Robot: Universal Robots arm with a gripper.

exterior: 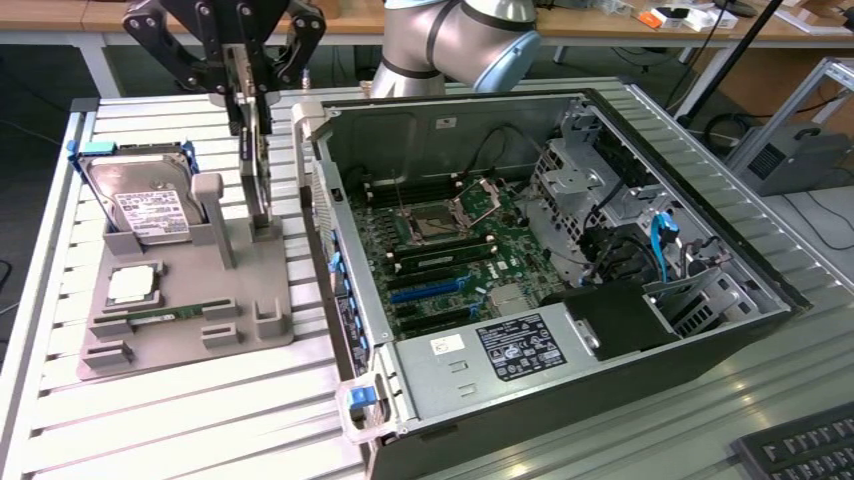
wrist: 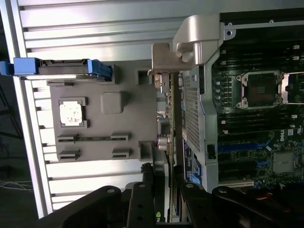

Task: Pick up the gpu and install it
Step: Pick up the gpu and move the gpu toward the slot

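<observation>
Your black linkage gripper (exterior: pixel 250 75) is up in the upper left of the exterior view. It's pinching the top edge of the thin dark gpu card with the metal bracket (exterior: pixel 255 150), one finger on each face. The card hangs upright and edge-on, and its lower end is right down at the grey plastic parts tray (exterior: pixel 174 340). I can't tell if it's clear of the tray's slot or sitting in it.

From the wrist view you're looking straight down the gpu (wrist: pixel 169 123) with the gripper (wrist: pixel 166 194) clamped either side. The card sits between the tray (wrist: pixel 109 123) and the perforated wall of the open black computer tower case (wrist: pixel 192 109), close to both.

The case (exterior: pixel 747 270) fills the middle and right of the exterior view, lying on its side with the green motherboard (exterior: pixel 441 265) exposed.

On the tray, toward the exterior view's left, you've got:
- the silver boxy hard drive with a white label in a blue carrier (exterior: pixel 147 205)
- a square silver processor chip (exterior: pixel 131 285)
- a narrow green RAM stick (exterior: pixel 154 318)

It all sits on a slatted aluminium table (exterior: pixel 174 420).
</observation>
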